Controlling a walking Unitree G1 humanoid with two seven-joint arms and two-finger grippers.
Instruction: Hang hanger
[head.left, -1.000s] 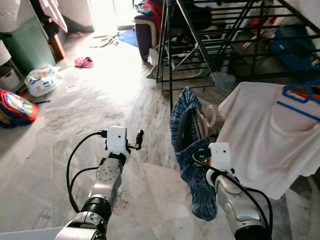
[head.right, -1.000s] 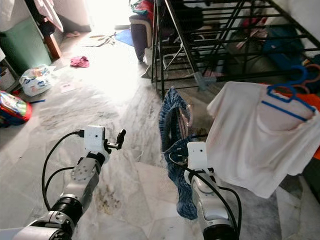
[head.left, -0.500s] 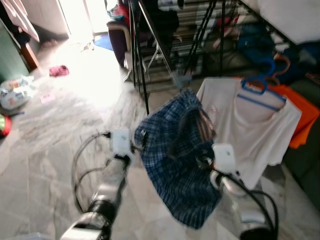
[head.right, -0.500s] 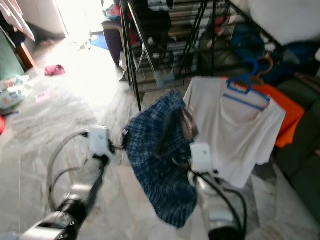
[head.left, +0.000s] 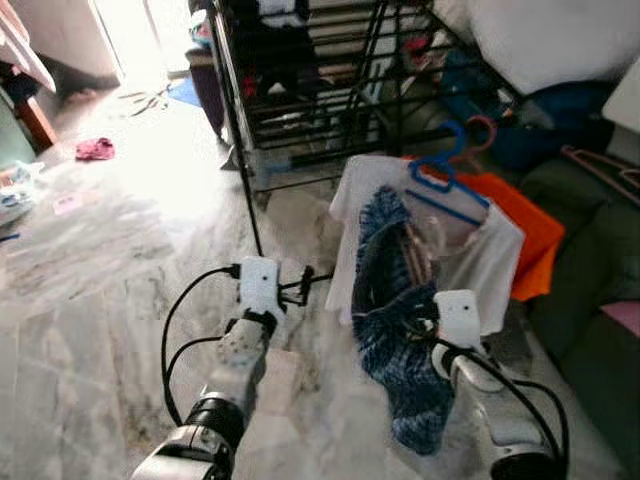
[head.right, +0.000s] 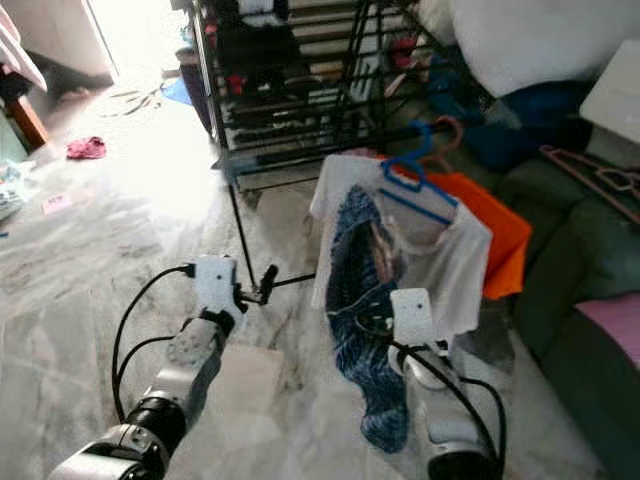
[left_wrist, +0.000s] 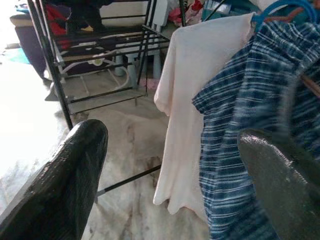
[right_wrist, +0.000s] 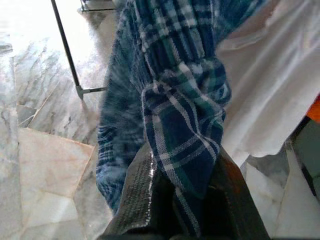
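Observation:
A blue plaid shirt (head.left: 395, 310) hangs on a pink hanger (head.left: 415, 245), held up in front of me. My right gripper (right_wrist: 185, 200) is shut on a fold of that shirt, and the cloth hides its fingertips in the eye views. My left gripper (head.left: 300, 283) is open and holds nothing, a short way left of the shirt. Behind the shirt a white T-shirt (head.left: 480, 265) hangs on a blue hanger (head.left: 440, 175). A black drying rack (head.left: 300, 80) stands beyond, with one leg (head.left: 245, 190) coming down to the floor near my left gripper.
An orange cloth (head.left: 530, 235) lies beside the white T-shirt. A dark green sofa (head.left: 600, 300) with pink hangers (head.left: 600, 165) on it fills the right side. A red cloth (head.left: 95, 148) lies on the marble floor (head.left: 100, 280) at far left.
The whole view has swung to the right, so the camera moved. The plaid shirt, spread wide half a second ago, now hangs narrow. Both grippers keep their states.

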